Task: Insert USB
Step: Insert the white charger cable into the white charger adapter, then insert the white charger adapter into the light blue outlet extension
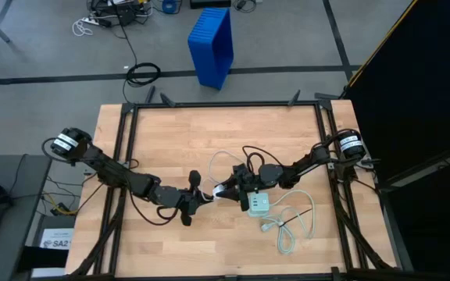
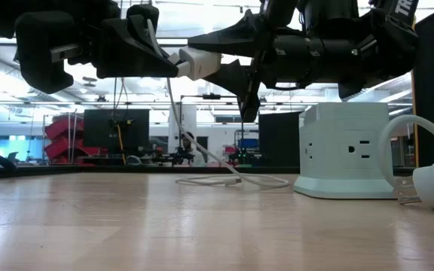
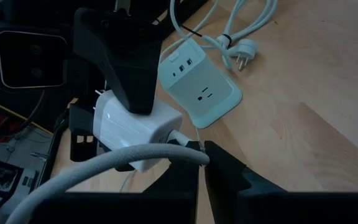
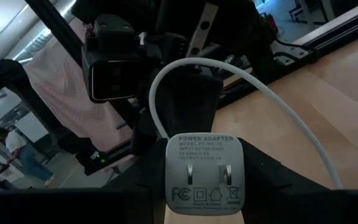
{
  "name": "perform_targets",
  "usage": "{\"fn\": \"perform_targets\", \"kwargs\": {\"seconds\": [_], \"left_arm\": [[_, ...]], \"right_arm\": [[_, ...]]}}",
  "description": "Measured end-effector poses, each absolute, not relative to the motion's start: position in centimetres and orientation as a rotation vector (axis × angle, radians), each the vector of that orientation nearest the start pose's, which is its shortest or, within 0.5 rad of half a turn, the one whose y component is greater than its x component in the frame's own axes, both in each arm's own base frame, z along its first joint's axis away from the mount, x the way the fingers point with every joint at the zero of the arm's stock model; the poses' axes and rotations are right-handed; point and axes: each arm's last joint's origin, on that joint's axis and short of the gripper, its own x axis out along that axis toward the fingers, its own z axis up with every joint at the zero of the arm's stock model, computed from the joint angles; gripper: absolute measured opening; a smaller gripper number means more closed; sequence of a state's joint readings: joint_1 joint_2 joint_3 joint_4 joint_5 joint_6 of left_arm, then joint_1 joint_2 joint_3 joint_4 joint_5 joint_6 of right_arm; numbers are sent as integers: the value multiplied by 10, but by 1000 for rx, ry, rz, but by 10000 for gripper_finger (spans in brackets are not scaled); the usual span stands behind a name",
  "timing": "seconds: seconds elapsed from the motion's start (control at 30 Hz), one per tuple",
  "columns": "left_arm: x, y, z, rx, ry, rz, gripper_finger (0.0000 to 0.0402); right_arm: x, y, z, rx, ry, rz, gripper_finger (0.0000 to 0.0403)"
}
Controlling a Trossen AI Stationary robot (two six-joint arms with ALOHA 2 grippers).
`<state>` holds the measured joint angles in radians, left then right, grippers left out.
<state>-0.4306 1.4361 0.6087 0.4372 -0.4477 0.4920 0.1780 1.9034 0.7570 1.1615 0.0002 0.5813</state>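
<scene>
Above the middle of the bench point(image 1: 170, 140), lifted clear of the wood, we see our two hands meet. Our right hand point(image 4: 205, 186) is clamped on a white power adapter point(image 4: 205, 175), prongs facing its wrist camera. Our left hand point(image 3: 201, 163) is closed on the USB point(image 3: 104, 169) plug, which sits against the adapter's face, its cable arching away. The pale green charger block point(image 1: 257, 204) stands just beside them, towards the bench's right edge.

Two black jointed arms point(image 1: 131, 181) with silver-labelled round shoulder motors point(image 1: 69, 141), thin black cables and blocky matte fingers point(image 3: 126, 56).
</scene>
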Motion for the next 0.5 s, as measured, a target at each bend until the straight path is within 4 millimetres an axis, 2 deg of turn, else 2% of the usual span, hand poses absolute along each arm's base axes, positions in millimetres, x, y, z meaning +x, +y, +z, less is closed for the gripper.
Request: {"fn": "perform_targets", "kwargs": {"seconds": [0.37,0.5], "left_arm": [[255,-107,184,721,443,46,30],[249,-110,191,728,429,77,32]], "right_arm": [[353,61,155,579,55,191,111],[353,63,154,581,67,216,111]]}}
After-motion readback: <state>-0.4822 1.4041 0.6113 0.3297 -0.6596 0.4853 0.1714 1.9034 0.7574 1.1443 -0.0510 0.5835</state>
